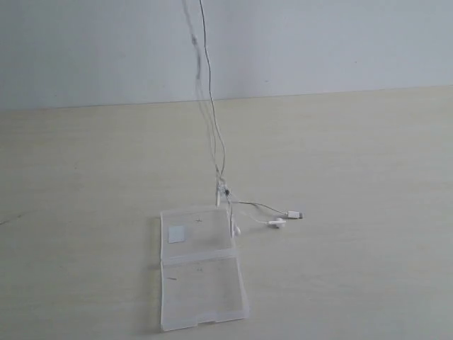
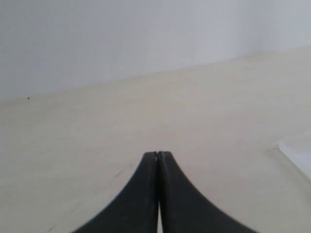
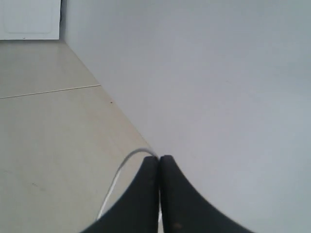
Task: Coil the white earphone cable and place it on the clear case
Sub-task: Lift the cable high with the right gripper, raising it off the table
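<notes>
The white earphone cable [image 1: 211, 120] hangs in thin strands from above the top edge of the exterior view down to the table. Its earbuds [image 1: 276, 223] and plug [image 1: 294, 214] lie on the table beside the clear case [image 1: 202, 290], which lies open with a white sticker [image 1: 177, 233] on its far half. My right gripper [image 3: 159, 157] is shut on the cable [image 3: 116, 179], which loops out beside its fingertips. My left gripper [image 2: 158, 153] is shut with nothing in it, above bare table. Neither gripper shows in the exterior view.
The pale wooden table [image 1: 354, 156] runs back to a white wall [image 1: 318, 42]. A corner of the clear case [image 2: 297, 150] shows at the edge of the left wrist view.
</notes>
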`<action>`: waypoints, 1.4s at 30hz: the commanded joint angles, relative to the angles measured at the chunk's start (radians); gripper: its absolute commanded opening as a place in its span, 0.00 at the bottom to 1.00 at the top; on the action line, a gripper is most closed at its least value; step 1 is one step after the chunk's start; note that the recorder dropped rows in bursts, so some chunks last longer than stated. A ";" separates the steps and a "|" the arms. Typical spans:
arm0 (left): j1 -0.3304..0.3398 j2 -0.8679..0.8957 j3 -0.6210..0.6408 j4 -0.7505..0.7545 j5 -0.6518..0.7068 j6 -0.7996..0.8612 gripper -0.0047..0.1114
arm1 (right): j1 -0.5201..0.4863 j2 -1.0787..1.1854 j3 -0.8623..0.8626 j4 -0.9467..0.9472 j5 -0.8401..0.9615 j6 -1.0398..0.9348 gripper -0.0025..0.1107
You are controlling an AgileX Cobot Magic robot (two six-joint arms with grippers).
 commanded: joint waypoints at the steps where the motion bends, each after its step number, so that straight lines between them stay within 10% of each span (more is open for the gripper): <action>1: 0.002 -0.006 0.003 -0.079 -0.207 -0.008 0.04 | -0.003 -0.026 0.001 -0.008 -0.022 -0.009 0.02; 23: -0.003 -0.006 0.003 -0.200 -0.446 -0.421 0.04 | -0.003 -0.108 -0.145 -0.230 -0.047 0.199 0.02; 32: -0.100 0.149 0.003 0.484 -0.728 -0.801 0.04 | -0.003 -0.108 -0.247 -0.205 -0.002 0.272 0.02; 42: -0.100 0.797 -0.243 0.802 -0.961 -0.858 0.04 | -0.003 -0.106 -0.269 -0.205 0.000 0.333 0.02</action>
